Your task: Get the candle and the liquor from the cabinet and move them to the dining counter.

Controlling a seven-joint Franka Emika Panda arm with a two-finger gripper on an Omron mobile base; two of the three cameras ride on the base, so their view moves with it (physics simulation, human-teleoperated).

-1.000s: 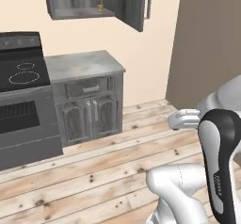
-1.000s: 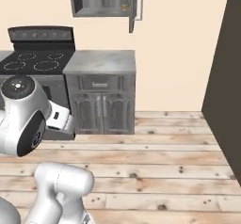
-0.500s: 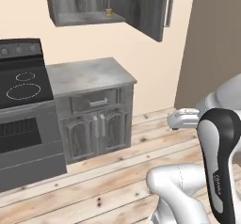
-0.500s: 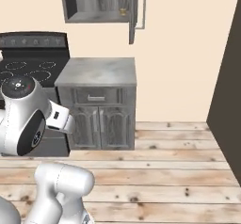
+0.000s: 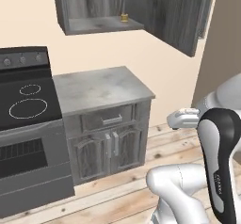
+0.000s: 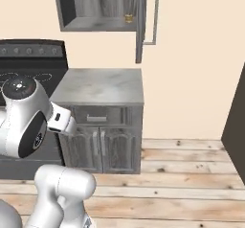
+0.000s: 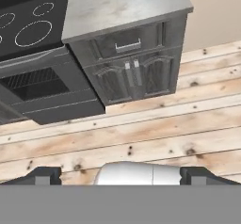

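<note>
Candle standing on the shelf of the open cabinet, above the worktop beside the stove. Gripper spread wide, holding nothing, aimed at the wooden floor.

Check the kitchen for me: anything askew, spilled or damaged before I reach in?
Nothing stands out. The cabinet door hangs open, a small yellow item stands upright on its shelf, and the worktop and stove look undisturbed.
</note>
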